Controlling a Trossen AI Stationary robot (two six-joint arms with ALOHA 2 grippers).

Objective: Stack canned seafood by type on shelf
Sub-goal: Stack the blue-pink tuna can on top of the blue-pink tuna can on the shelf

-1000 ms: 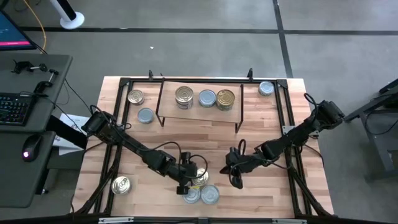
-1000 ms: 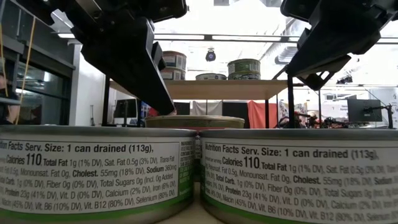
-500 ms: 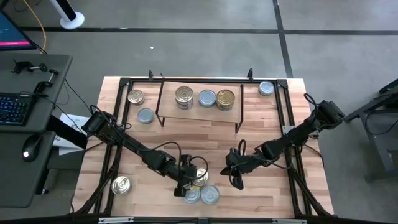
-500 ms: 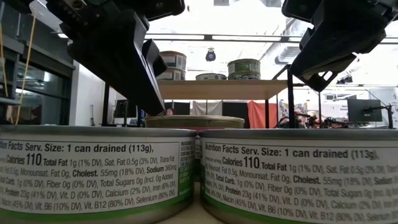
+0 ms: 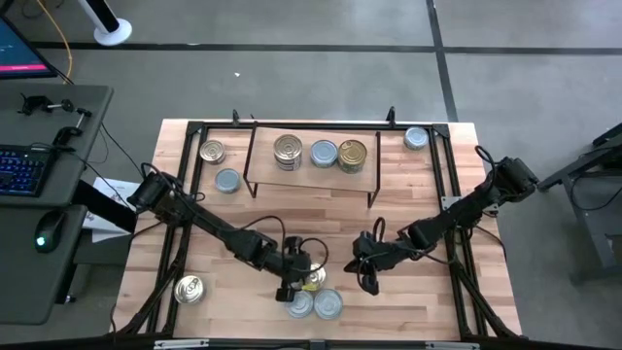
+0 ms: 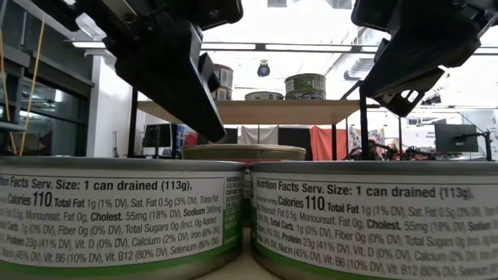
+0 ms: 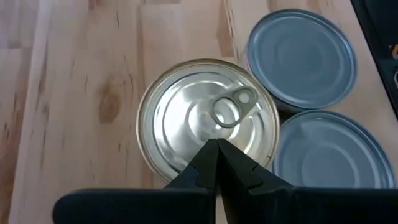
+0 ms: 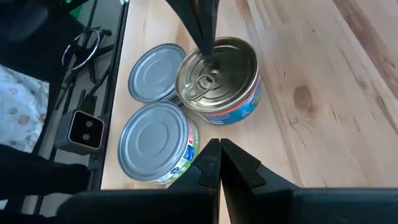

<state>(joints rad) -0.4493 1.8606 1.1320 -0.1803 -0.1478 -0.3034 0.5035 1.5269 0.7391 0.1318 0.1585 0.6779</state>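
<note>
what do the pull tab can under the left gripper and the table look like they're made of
Pull-tab can: metal, probably; its shiny silvery lid has pressed rings and a ring tab. Table: light wood planks, seemingly; grain, a knot and board seams show.

Front cans [image 6: 124, 214]: cut off by low view's bottom edge.
Pull-tab can [image 6: 243, 152]: only rim shows behind them.
Left pincer [image 5: 290, 282]: covers that can from above.
Shelf cans [image 5: 322, 153]: labels too small.
</note>
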